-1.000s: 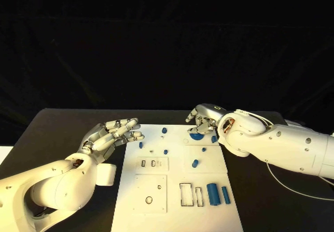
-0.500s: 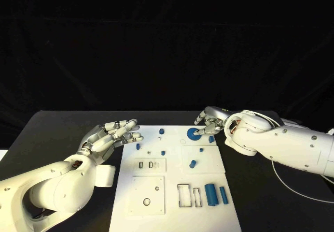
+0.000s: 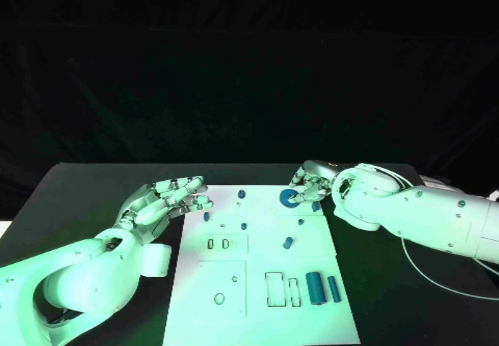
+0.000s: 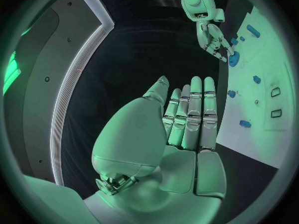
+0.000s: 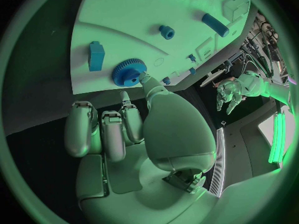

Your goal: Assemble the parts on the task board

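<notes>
At the task board's (image 3: 260, 288) 1 o'clock corner, we see our right hand (image 3: 312, 184) fingertip touching the blue gear (image 3: 287, 197), gripping nothing; our left hand (image 3: 166, 200) hovers open; a sideways nudge may unseat it.

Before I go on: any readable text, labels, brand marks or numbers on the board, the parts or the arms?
None can be read.
Task board: only dark slot outlines and holes, no lettering.
Blue gear by the right robot hand: no marking.
Left robot hand: no label visible.
</notes>
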You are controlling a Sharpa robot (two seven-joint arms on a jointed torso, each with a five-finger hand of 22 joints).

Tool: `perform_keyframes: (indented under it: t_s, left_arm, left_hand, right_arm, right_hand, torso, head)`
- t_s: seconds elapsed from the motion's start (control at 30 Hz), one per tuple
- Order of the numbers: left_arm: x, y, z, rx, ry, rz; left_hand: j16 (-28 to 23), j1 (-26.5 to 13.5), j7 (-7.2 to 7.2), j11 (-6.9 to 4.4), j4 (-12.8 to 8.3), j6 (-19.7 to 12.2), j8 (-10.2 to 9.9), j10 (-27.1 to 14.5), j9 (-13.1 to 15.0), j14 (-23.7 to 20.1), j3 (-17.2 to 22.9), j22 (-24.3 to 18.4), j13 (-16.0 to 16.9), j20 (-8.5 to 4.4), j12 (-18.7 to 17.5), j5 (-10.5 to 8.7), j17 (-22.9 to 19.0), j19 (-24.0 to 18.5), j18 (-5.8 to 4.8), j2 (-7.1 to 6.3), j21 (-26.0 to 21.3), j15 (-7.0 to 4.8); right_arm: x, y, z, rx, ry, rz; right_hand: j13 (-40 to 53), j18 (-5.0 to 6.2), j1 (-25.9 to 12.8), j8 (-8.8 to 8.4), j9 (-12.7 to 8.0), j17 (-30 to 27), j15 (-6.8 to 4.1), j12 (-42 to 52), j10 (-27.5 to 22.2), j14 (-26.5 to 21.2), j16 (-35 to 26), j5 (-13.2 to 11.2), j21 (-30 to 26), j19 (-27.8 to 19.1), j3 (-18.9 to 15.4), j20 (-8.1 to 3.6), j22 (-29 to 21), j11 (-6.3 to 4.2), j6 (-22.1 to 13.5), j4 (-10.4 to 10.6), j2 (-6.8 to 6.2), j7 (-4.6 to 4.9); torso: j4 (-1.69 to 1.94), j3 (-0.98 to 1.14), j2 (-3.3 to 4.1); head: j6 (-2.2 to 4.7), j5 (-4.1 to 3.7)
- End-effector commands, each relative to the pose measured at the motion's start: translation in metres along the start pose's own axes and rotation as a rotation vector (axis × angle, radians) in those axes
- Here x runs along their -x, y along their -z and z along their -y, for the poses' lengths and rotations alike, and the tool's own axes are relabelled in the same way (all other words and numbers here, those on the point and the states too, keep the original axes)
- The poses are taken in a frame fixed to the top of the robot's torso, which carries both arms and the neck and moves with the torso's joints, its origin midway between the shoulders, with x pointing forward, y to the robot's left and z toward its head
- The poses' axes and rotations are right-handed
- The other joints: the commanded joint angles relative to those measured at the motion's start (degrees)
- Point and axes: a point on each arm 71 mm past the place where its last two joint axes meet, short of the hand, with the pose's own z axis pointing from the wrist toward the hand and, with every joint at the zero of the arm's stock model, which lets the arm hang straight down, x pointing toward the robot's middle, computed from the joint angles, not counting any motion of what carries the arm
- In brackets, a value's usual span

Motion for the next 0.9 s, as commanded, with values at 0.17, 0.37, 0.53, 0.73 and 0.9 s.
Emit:
perform_keyframes:
  t_s: [0.17,0.37,0.53,0.73,0.9]
  left_arm:
    - [-0.0009,-0.0004,0.0008,-0.002,0.011,-0.014]
    - [-0.0006,-0.0006,0.0007,-0.001,0.010,-0.013]
    - [-0.0006,-0.0007,0.0006,-0.001,0.011,-0.013]
    - [-0.0002,-0.0009,0.0005,0.000,0.010,-0.013]
    - [-0.0007,-0.0009,0.0004,0.001,0.012,-0.017]
  left_hand:
    - [-0.19,0.30,0.02,0.08,0.01,0.15,-0.32,0.22,0.00,-0.31,0.32,-0.05,-0.02,0.04,-0.19,0.00,0.09,-0.17,0.65,0.40,-0.14,0.11]
    - [-0.19,0.30,0.02,0.08,0.01,0.15,-0.32,0.22,0.00,-0.31,0.32,-0.05,-0.02,0.04,-0.19,0.00,0.09,-0.17,0.65,0.40,-0.14,0.11]
    - [-0.19,0.30,0.02,0.08,0.01,0.15,-0.32,0.22,0.00,-0.31,0.32,-0.05,-0.02,0.04,-0.19,0.00,0.09,-0.17,0.65,0.40,-0.14,0.11]
    - [-0.23,0.34,0.01,0.07,0.00,0.18,-0.33,0.27,0.00,-0.27,0.45,-0.05,-0.03,0.03,-0.23,0.00,0.15,-0.15,0.66,0.49,-0.12,0.09]
    - [-0.23,0.34,0.01,0.07,0.00,0.18,-0.33,0.27,0.00,-0.27,0.45,-0.05,-0.03,0.03,-0.23,0.00,0.15,-0.15,0.66,0.49,-0.12,0.09]
  right_arm:
    - [-0.0057,-0.0004,-0.0031,0.007,0.083,-0.033]
    - [-0.0074,-0.0014,-0.0032,0.005,0.093,-0.040]
    - [-0.0084,-0.0021,-0.0032,0.004,0.099,-0.039]
    - [-0.0096,-0.0029,-0.0041,0.009,0.133,-0.023]
    - [-0.0116,-0.0036,-0.0065,0.018,0.183,-0.006]
  right_hand:
    - [3.32,-0.58,0.37,0.65,0.13,10.16,0.40,1.06,0.78,5.14,0.34,-0.14,0.39,0.12,-0.76,0.21,0.37,-0.02,0.81,0.14,0.61,-0.21]
    - [4.06,-0.61,0.87,0.92,0.15,10.24,0.32,1.63,1.10,5.15,0.39,0.39,0.53,0.18,-0.77,0.15,0.59,-0.12,1.25,0.09,1.10,-0.31]
    - [4.48,-0.64,1.57,1.09,0.14,10.36,0.25,1.89,1.25,5.17,0.45,1.23,0.66,0.25,-0.48,0.09,0.80,-0.20,1.60,-0.14,1.64,-0.36]
    - [5.17,-0.77,3.89,1.24,0.05,10.79,0.11,2.20,1.44,5.24,0.65,2.38,1.07,0.58,1.29,-0.03,1.58,-0.32,2.20,-1.28,2.80,-0.41]
    - [6.11,-0.89,6.20,1.36,-0.01,11.13,0.03,2.87,1.92,5.30,0.81,-0.68,1.38,0.81,4.65,-0.13,2.19,-0.44,3.16,-3.03,3.49,-0.50]
  torso:
    - [0.02,0.02,-0.04]
    - [-0.03,0.04,0.00]
    - [0.06,0.06,-0.01]
    - [0.03,0.05,0.00]
    - [0.03,0.06,0.01]
  head:
    - [-0.26,-0.01]
    - [-0.17,-0.11]
    - [-0.23,-0.17]
    - [-0.28,-0.09]
    - [-0.44,-0.08]
